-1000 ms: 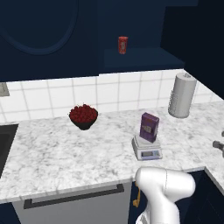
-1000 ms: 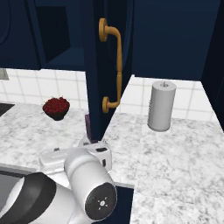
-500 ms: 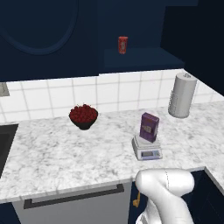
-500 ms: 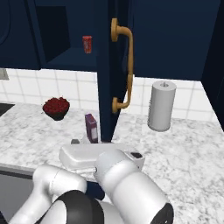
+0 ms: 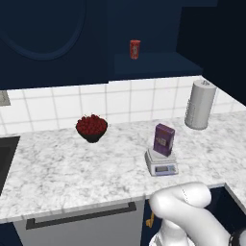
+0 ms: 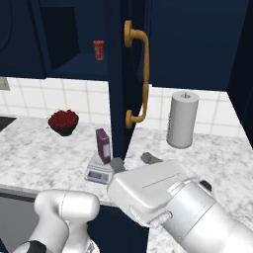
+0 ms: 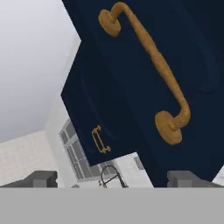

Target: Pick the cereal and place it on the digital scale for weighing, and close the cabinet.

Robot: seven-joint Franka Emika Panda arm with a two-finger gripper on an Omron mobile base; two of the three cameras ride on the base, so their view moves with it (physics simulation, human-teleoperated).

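Note:
The purple cereal box (image 5: 164, 139) stands upright on the digital scale (image 5: 162, 164), which sits on the marble counter; the right base view also shows the cereal (image 6: 103, 146) and the scale (image 6: 98, 174). The navy cabinet door (image 6: 120, 74) stands open, edge-on, with its brass handle (image 6: 139, 79) facing right. My gripper (image 6: 134, 161) is open just below the door's lower edge, one grey fingertip (image 6: 117, 164) to each side. In the hand view the gripper (image 7: 113, 179) points up at the door (image 7: 127, 109) and its handle (image 7: 159, 70), holding nothing.
A small red can (image 5: 135, 49) stands on the open cabinet shelf. A bowl of red fruit (image 5: 91, 127) sits left of the scale, a paper towel roll (image 5: 200, 104) at the back right. Below the counter is a grey drawer with a black bar handle (image 5: 81, 217).
In the right base view the door and its handle have shifted right, uncovering the red can. My arm has swung right and the hand has come up under the door. Cereal stays on the scale.

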